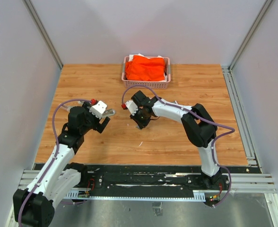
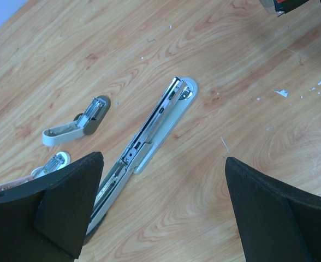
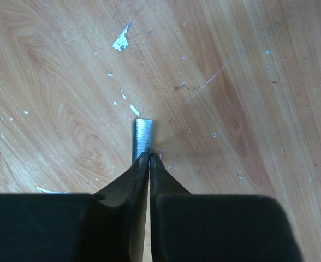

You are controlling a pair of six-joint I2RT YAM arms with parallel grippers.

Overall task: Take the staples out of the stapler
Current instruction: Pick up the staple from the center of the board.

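Note:
A long silver stapler [image 2: 149,125] lies opened flat on the wooden table, its magazine channel facing up; in the top view only its tip [image 1: 110,112] shows beside my left wrist. My left gripper [image 2: 163,164] hangs above its near half, jaws wide open with nothing between them. Toward the table's middle, my right gripper [image 3: 149,155] is shut on a short silvery strip of staples [image 3: 143,134], which sticks out past the fingertips just above the wood. In the top view the right gripper [image 1: 143,124] points down at the table.
Two small white staplers [image 2: 76,123] [image 2: 54,164] lie left of the long one. A loose thin staple [image 2: 224,143] and white scraps [image 3: 120,41] dot the wood. A pink basket [image 1: 146,85] with orange cloth [image 1: 147,67] stands at the back. Grey walls enclose the table.

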